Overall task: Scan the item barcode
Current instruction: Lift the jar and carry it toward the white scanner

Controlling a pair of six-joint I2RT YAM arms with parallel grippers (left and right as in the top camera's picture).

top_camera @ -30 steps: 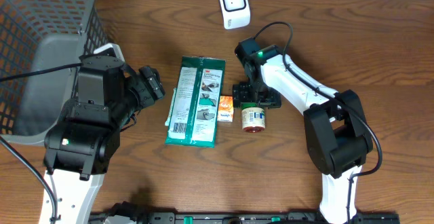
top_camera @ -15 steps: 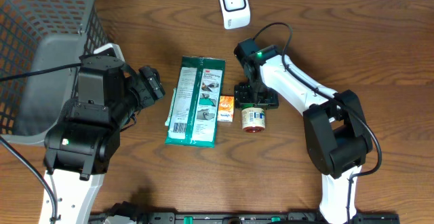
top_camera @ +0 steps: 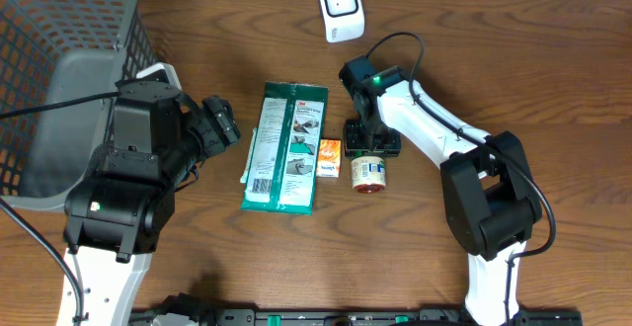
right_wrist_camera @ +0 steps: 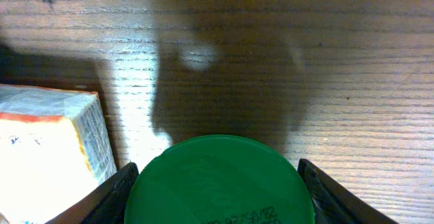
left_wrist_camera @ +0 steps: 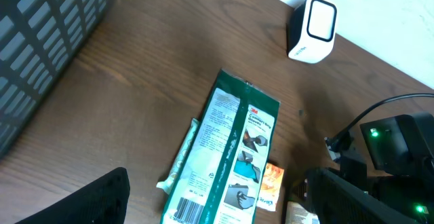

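Note:
A small jar with a white label and a green lid sits at the table's middle right. My right gripper is over its lid end. In the right wrist view its black fingers press the lid's rim from both sides, so the right gripper is shut on the jar. The white barcode scanner stands at the back edge, also in the left wrist view. My left gripper hangs open above the table's left side, holding nothing.
A green flat package with a barcode lies left of the jar. A small orange box lies between them, close to my right gripper's left finger. A grey wire basket fills the far left.
My right gripper's jaws have closed in from wide open onto the jar's lid. The left arm has not moved.

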